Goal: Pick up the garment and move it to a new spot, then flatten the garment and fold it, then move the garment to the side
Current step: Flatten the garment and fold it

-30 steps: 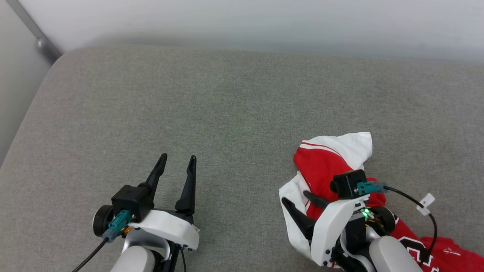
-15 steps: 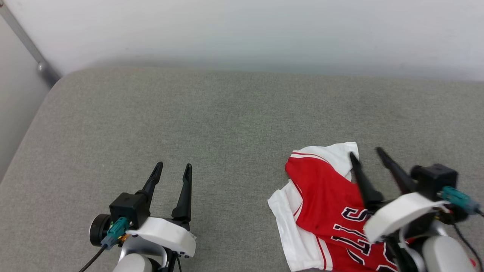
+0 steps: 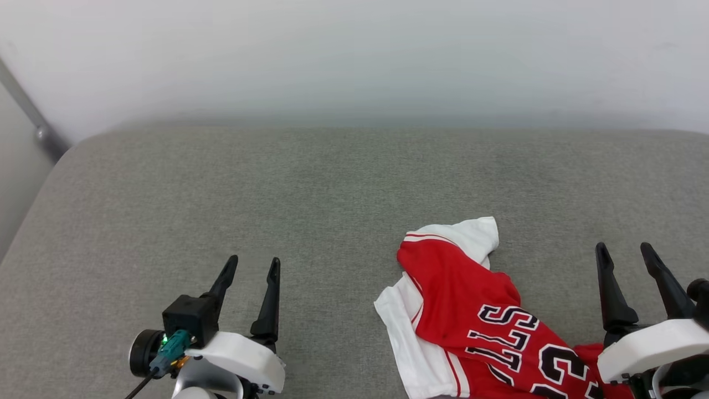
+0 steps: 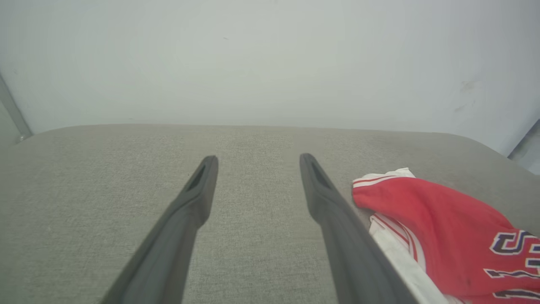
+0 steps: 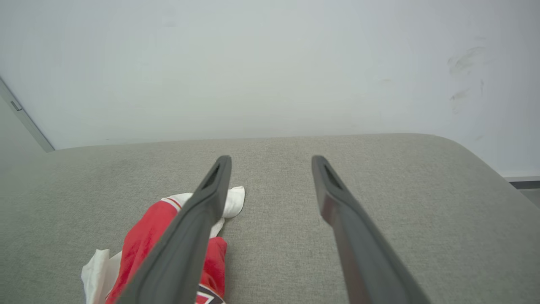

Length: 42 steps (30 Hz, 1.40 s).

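Right hand (image 3: pixel 625 252) now off garment (image 3: pixel 471 299), drawn back rightward, fingers spread, empty. Garment lies crumpled on grey cushion (image 3: pixel 277 188) just left of it, likely released for flattening. Left hand (image 3: pixel 253 265) spread, well apart.

Before us lies a grey fabric surface (image 3: pixel 221 194) with rounded corners. We see the garment (image 3: pixel 460 293) crumpled on it toward our right, red cloth over white.
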Tool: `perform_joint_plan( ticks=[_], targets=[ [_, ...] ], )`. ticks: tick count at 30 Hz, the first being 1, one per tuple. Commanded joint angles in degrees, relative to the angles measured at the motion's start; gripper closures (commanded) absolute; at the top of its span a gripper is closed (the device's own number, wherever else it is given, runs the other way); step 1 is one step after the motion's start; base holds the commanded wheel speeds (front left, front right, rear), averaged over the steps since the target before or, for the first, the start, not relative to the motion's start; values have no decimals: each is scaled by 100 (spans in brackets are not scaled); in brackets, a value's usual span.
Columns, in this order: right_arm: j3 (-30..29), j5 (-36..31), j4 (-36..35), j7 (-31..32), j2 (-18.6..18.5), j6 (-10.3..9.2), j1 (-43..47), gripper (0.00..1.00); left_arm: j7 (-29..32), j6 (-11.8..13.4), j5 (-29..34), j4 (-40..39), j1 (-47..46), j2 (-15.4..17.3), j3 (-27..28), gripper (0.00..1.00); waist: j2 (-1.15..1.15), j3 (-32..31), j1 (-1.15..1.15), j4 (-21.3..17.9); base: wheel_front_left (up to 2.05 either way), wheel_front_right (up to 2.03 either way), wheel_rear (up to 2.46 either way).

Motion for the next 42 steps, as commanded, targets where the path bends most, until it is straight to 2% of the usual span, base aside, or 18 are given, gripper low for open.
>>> perform_joint_plan(
  ticks=[1, 5, 17, 26, 27, 28, 30, 36, 41, 42],
  targets=[
    [32, -4, -80, 12, 37, -2, 72, 0, 39, -11, 11, -19, -43, 18, -23, 0, 0, 2, 0, -51, 0, 0, 0],
    [107, -26, -311, 63, 94, -2, 105, 0, 362, -114, 105, -24, -344, -9, -266, 0, 0, 142, 0, -155, 0, 0, 0],
    [363, -75, -524, 105, 159, -2, -135, 0, 2523, -1095, 15, 902, -1742, -187, -1492, 0, 0, 914, 0, -532, 0, 0, 0],
    [423, -36, -405, -68, 169, -2, -296, 0, 4155, -1302, -358, 1676, -2024, -25, -2276, 0, 0, 1232, 0, -774, 0, 0, 0],
    [430, -19, -379, -87, 170, -2, -295, 0, 4344, -1316, -416, 1726, -2004, 0, -2385, 66, 0, 1231, 0, -789, 0, 0, 0],
    [438, -4, -355, -110, 170, -2, -290, 0, 4421, -1324, -483, 1727, -1984, 19, -2449, 100, 0, 1224, 0, -799, 0, 0, 0],
    [423, 61, -295, -128, 171, -2, -286, 0, 4544, -1333, -539, 1673, -1997, 108, -2549, 100, 0, 1196, 0, -804, 0, 0, 0],
    [263, 125, -201, -105, 171, -2, -152, 0, 4085, -1168, -437, 941, -2222, 525, -2192, 100, 0, 992, 0, -570, 0, 0, 0],
    [147, 164, -187, -15, 169, -2, -107, 0, 3964, -710, -564, 169, -1846, 1084, -1679, 100, 0, 906, 0, -321, 0, 0, 0],
    [147, 164, -187, -15, 169, -2, -107, 0, 3964, -710, -564, 169, -1846, 1084, -1679, 100, 0, 906, 0, -321, 0, 0, 0]
  ],
)
